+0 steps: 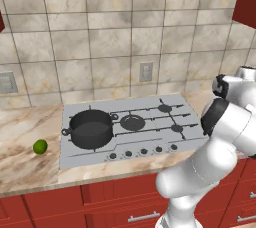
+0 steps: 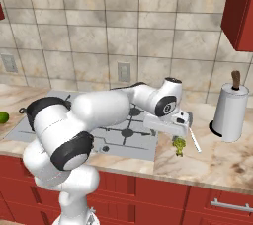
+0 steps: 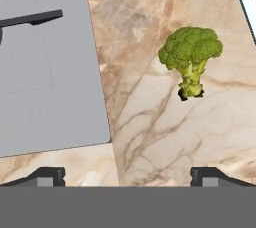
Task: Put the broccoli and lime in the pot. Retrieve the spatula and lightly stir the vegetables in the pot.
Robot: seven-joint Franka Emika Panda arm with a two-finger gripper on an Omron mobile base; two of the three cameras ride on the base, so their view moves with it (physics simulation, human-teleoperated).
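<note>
Since my gripper [image 3: 128, 174] hangs wide open, I should shift toward the broccoli [image 3: 190, 59] at 1 o'clock, then drop over its stalk.

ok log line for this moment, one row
phase: reaching for broccoli | claw: open, above counter, holding nothing | pot: on stove, no vegetables inside | lime: on counter left of stove

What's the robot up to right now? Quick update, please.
Tool open, empty, above the broccoli on the counter. Lime left of the stove, pot empty. Nothing blocking.
</note>
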